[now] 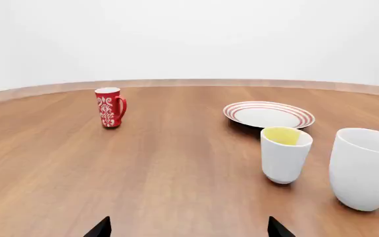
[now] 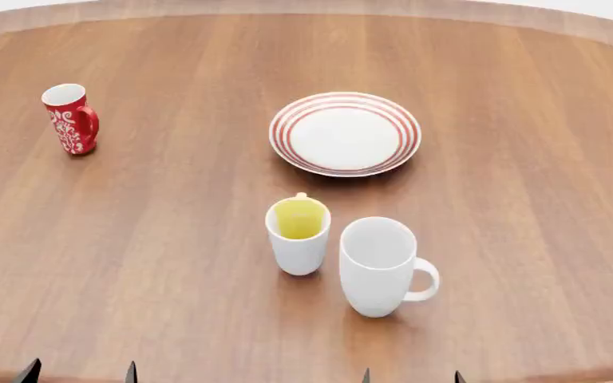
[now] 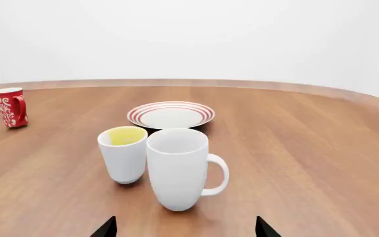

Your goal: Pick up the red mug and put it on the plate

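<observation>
Three mugs are counted on one wooden table (image 2: pixel 520 120): one red mug (image 2: pixel 71 119), one white mug with yellow inside (image 2: pixel 298 235), and one larger plain white mug (image 2: pixel 381 266). One plate (image 2: pixel 345 133) is counted. Two grippers are indicated by fingertips.

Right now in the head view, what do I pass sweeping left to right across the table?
red mug → white mug with yellow inside → plate → larger plain white mug
</observation>
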